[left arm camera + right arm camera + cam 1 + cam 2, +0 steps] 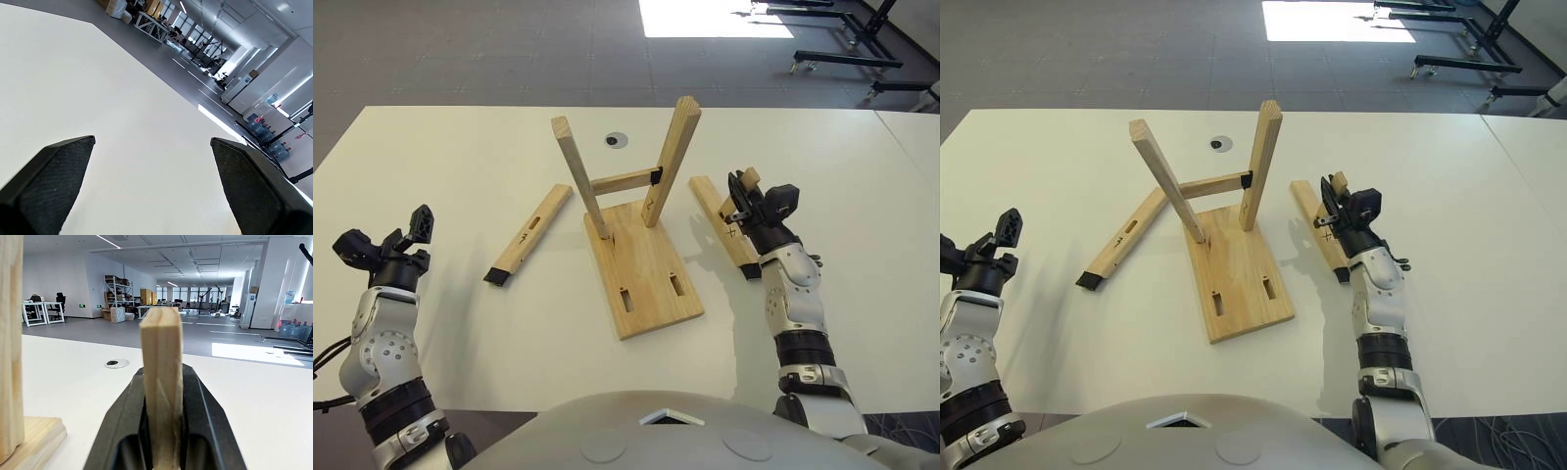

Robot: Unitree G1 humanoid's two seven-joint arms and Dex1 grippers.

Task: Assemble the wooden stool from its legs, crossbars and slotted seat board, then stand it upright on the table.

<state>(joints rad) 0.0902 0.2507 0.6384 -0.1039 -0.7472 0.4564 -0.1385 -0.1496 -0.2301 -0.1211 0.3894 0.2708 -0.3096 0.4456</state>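
**White rectangular desk**: carries every part. A round grey cable grommet sits in its far middle.

**Flat pale wooden slotted seat board**: lies underside up at mid-desk, presumably so legs can be pressed into its slots from above. The two slots at its near end are unfilled.

**Two tall pale wooden legs**, left standing leg and right standing leg: seated in the board's far end, leaning away from each other toward their tops. A thin wooden crossbar joins them and appears to fix their spacing.

**Left loose wooden leg with dark tip**: flat on the desk left of the board, apart from it, slot facing up. Likely staged for the unfilled slots.

**Right loose wooden leg**: flat on the desk right of the board, just beneath the right claw.

**Short pale wooden bar**: upright in the right claw, whose jaws are closed firmly against both its sides. Held above the right loose wooden leg, probably for fitting into that leg's slot.

**Left claw**: black fingers spread wide with nothing between them. Hangs over bare desk well left of the parts, seemingly idle.

Assembly judged roughly half done
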